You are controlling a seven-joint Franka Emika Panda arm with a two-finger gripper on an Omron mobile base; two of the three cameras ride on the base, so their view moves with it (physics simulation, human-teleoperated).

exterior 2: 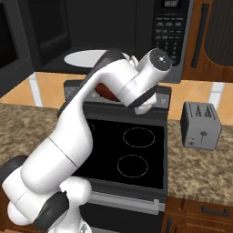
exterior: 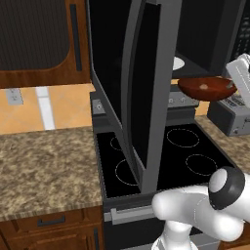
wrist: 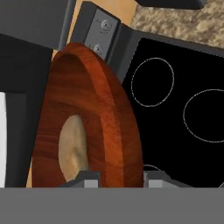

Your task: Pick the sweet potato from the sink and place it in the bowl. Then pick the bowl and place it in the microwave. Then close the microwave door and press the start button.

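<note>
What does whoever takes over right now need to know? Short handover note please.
Hand: fingers straddle the bowl rim; whether the grip is tight can't be told.
Sweet potato: already in the bowl.
Bowl: in the air above the stove, in front of the microwave opening, not yet inside.
Microwave door: swung wide open.
Done: potato into bowl, bowl lifted.
Left: set bowl inside, close door, press start on the button panel.

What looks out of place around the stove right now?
Nothing spilled or damaged. The microwave door hangs wide open over the stove, and the bowl with the sweet potato sits mid-air at the fingers, not yet inside.
</note>
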